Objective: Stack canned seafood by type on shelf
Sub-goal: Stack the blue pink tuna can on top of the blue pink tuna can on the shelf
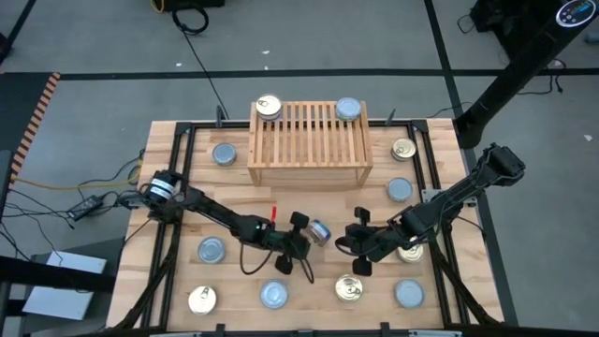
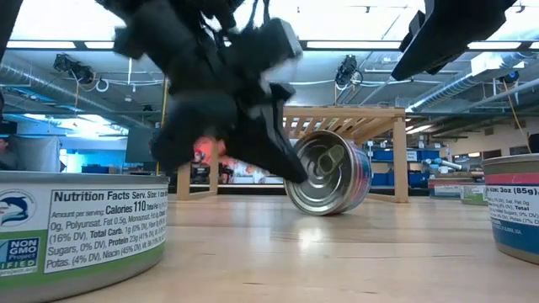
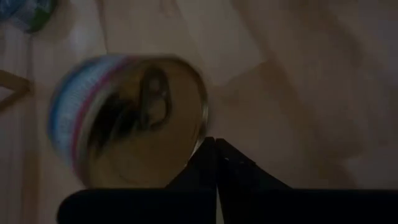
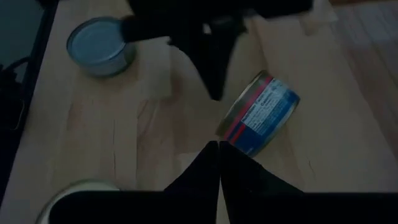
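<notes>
In front of the shelf [image 1: 309, 144], near the middle of the table [image 1: 168, 150], you see one tin [image 1: 319, 231] tipped up on its edge, its gold pull-tab top facing the left gripper [image 1: 301, 237] and its blue-and-red label wall turned toward the right gripper [image 1: 358, 245]. The left gripper's fingers [image 3: 208, 163] are pressed together, their tips touching the rim of this tin without clamping it. The right gripper, on the tin's other side, holds nothing; its fingers lie nearly together with only a thin slit between them, close to the tin's label but apart from it. On the shelf's slatted top you see two tins at the rear corners: a gold-topped tin [image 1: 269, 107] at one and a silver-topped tin [image 1: 348, 109] at the other. The remaining tins lie flat on the table around the shelf, beside it and in front of it, gold and silver tops mixed.
</notes>
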Available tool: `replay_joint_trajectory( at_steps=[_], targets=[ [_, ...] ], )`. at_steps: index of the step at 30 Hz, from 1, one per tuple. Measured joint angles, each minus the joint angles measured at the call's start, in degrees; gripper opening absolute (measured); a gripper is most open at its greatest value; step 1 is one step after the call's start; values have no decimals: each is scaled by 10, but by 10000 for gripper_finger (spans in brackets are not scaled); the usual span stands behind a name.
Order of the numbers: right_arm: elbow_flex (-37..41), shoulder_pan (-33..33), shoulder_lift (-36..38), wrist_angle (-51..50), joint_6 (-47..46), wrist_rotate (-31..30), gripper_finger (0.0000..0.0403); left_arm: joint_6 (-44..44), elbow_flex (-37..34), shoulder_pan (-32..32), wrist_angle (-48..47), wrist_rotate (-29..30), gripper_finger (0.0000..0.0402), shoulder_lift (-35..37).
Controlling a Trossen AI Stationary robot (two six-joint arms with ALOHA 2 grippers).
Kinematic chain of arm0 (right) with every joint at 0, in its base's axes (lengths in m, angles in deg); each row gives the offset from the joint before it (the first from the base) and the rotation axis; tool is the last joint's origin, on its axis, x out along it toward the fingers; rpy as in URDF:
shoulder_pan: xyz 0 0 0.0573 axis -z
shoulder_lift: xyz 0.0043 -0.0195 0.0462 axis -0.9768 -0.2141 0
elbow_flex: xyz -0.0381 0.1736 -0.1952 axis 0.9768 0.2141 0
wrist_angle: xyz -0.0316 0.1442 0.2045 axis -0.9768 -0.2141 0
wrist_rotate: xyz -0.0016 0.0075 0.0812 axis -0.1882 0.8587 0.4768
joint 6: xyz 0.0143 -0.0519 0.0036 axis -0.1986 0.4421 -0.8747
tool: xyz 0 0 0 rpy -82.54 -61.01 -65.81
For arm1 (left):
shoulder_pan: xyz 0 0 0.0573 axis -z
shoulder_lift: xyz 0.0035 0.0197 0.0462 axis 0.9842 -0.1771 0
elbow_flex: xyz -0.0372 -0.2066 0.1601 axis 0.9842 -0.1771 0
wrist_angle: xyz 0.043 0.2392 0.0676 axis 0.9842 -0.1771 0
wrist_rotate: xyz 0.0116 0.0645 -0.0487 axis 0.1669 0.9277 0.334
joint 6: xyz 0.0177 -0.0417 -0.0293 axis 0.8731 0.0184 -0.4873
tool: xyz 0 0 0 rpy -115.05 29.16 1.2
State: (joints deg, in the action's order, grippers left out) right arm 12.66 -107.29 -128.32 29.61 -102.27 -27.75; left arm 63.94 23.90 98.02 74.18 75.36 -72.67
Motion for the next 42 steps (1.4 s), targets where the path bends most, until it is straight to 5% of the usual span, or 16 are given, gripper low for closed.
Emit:
replay_joint_trajectory(
  at_steps=[14, 27, 36, 42],
  targets=[
    [0, 0, -42, 19, -87, -58, 60, -5, 0, 7, -38, -1, 9, 86],
    [0, 3, -63, 40, -112, -84, 156, -14, 8, -28, -104, 4, 102, 105],
    [0, 26, -121, 101, -123, -116, 285, -36, -137, -16, 178, 49, 13, 136],
    [-4, 59, -120, 103, -138, -110, 340, -58, -234, 13, 309, 96, 7, 196]
  ],
)
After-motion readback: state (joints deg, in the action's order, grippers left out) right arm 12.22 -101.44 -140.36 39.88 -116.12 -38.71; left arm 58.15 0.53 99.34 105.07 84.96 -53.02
